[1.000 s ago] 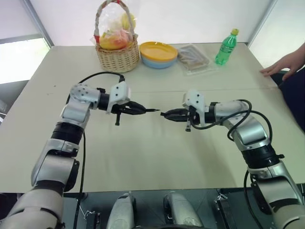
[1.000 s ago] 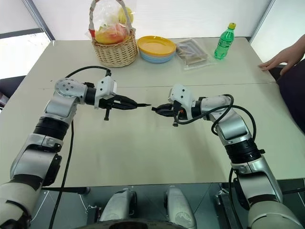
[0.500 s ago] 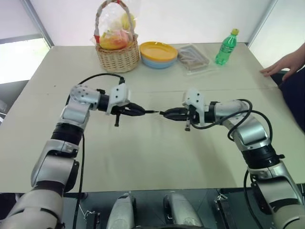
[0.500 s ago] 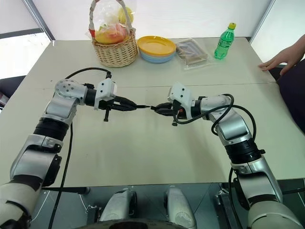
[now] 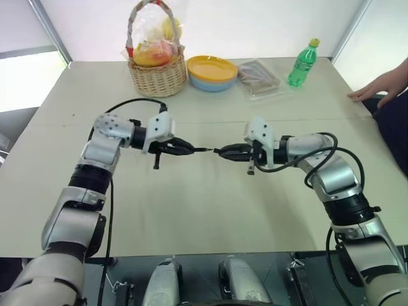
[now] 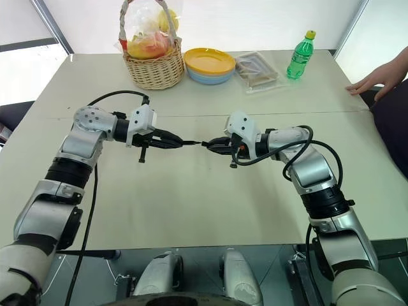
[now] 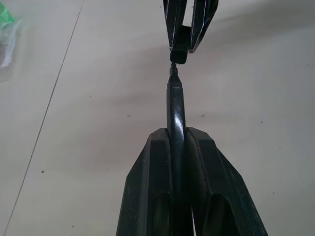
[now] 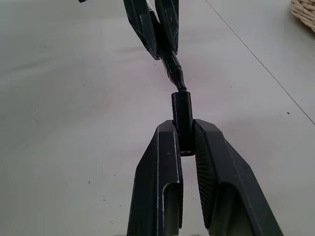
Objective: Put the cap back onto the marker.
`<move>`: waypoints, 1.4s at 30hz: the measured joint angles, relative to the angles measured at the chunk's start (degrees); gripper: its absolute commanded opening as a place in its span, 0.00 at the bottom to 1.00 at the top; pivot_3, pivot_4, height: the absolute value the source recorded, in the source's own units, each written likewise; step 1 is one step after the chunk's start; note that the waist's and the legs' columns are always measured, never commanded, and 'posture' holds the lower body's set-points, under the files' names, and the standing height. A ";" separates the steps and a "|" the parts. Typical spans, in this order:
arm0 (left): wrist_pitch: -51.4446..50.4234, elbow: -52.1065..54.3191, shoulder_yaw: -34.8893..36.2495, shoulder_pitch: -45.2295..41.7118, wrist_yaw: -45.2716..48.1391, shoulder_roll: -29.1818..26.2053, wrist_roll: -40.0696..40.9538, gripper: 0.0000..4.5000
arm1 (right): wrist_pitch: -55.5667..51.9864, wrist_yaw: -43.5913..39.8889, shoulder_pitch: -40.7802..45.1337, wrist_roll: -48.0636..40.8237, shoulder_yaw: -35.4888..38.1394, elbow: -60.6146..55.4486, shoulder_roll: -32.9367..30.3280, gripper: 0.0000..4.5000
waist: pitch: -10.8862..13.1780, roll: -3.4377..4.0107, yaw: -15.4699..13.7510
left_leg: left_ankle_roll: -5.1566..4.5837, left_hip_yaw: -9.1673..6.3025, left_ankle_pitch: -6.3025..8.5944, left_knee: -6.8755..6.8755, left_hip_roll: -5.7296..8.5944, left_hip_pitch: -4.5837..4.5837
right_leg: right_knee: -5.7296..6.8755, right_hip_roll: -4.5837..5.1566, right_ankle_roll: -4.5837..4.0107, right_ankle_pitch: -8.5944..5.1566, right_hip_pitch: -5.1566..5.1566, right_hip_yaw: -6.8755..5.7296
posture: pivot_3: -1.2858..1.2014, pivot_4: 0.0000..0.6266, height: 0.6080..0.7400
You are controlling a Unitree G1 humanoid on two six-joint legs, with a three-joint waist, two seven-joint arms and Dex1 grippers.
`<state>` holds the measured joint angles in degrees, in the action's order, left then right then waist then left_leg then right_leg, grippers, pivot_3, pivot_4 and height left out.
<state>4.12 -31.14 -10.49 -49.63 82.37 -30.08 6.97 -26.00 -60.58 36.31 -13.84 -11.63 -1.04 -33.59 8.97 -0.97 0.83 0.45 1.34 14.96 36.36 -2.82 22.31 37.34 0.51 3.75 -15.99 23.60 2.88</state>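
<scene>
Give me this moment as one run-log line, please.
left gripper: shut on marker | right gripper: shut on cap | marker tip at cap mouth | cap not seated

Both arms reach inward over the surface [image 5: 204, 210], elbows out, so that the two claws face each other tip to tip at the middle. The left claw [image 5: 189, 149] points toward the robot's right, its fingers clamped on the marker [image 7: 175, 105]. The right claw [image 5: 223, 152] points back toward it, fingers pinched on the cap [image 8: 181, 112], just at the marker's tip.
</scene>
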 measured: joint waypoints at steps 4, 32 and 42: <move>-0.33 0.89 0.00 0.51 0.22 -0.01 0.01 0.00 | 0.02 0.01 0.00 0.02 0.00 0.03 0.00 0.02 | 0.00 0.00 0.00 | 0.00 0.00 0.00 0.00 0.00 0.00 | 0.00 0.00 0.00 0.00 0.00 0.00 | 0.52 0.24 1.00; -0.90 0.89 0.01 0.50 -0.16 2.32 -0.04 0.00 | -0.23 -0.09 -0.21 0.06 -0.03 0.06 0.43 0.02 | 0.00 0.00 -0.01 | 0.00 0.00 0.00 0.01 0.00 0.00 | 0.01 0.00 0.00 0.00 0.00 0.00 | 0.52 0.24 1.00; -0.91 0.89 0.02 0.50 0.46 2.28 -0.04 0.00 | -0.16 -0.65 -0.25 0.06 -0.04 0.07 0.42 0.02 | 0.00 0.00 -0.01 | 0.00 0.00 0.00 0.02 0.00 0.00 | 0.01 0.00 0.00 0.00 0.00 0.00 | 0.52 0.24 1.00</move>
<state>3.21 -30.25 -10.48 -49.14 82.82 -27.80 6.93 -26.16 -61.23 36.07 -13.78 -11.66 -0.97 -33.17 8.97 -0.97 0.82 0.45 1.34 14.96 36.38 -2.82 22.31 37.35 0.51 3.75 -15.99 23.59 2.88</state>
